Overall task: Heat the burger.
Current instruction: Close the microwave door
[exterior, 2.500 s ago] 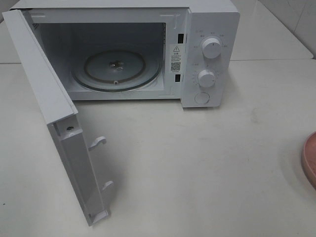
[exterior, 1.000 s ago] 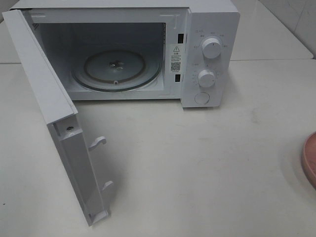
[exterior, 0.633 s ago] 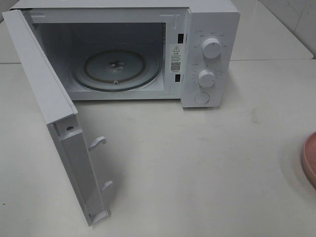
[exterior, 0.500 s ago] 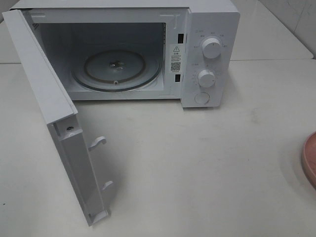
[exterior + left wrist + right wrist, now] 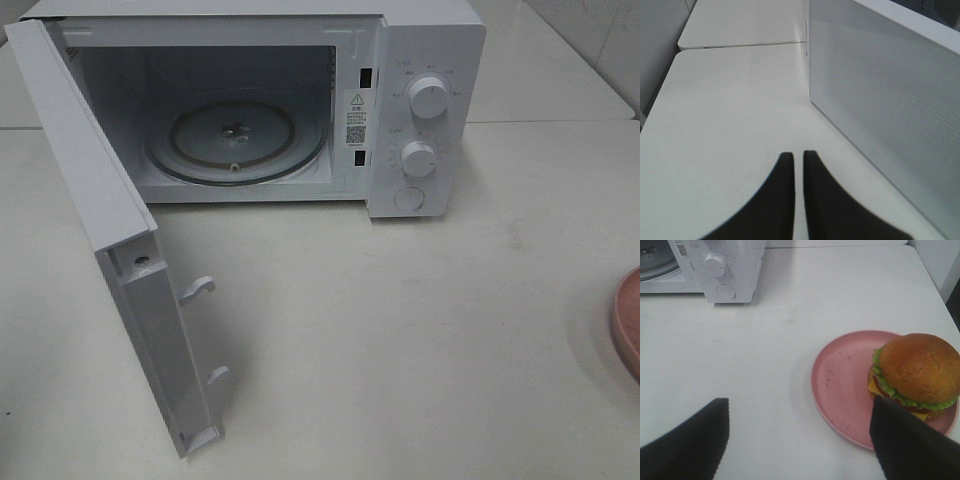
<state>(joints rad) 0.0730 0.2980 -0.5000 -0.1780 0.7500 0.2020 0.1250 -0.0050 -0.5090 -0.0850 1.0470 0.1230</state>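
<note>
Beside microwave door, left end effector newly closed.

Lab-like test bench, bare white tables, white microwave

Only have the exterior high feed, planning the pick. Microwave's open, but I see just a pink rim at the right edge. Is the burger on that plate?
Observer: Yes. The right wrist view shows the burger sitting on the pink plate, off-centre.
Operator: Right jaws on it?
Observer: No, the right gripper has its jaws spread wide and empty, short of the plate.
Operator: Left arm?
Observer: The left gripper has its jaws nearly together, holding nothing, beside the microwave door's outer face.
</note>
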